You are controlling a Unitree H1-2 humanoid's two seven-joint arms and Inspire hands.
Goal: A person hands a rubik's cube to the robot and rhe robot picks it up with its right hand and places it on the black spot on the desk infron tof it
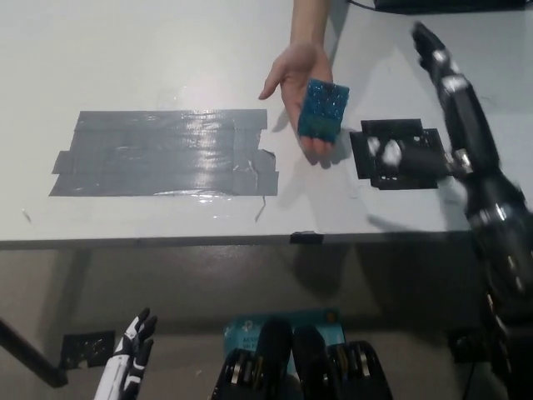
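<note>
Cube: blue rubik's cube [323, 109] lies on a person's hand [301, 83], palm up, resting on palm and fingers, held over the desk [166, 50]; not touching the desktop as far as seen.
Cube pos: between grey tape patch [165, 153] and black spot [397, 153], nearer the spot, just to its pic-left.
Person: forearm enters from top edge, fingers point toward the robot.
Black spot: black tape square on desk, near front edge, right of centre; partly covered by R arm.
R hand: black right hand [450, 83] raised over desk, above and right of the spot, apart from cube; fingers spread, holds nothing.
L hand: white left hand [133, 342] low at pic bottom-left, below desk edge; fingers loosely apart, empty.
Grey tape: wide shiny strip, left half of desk.
</note>
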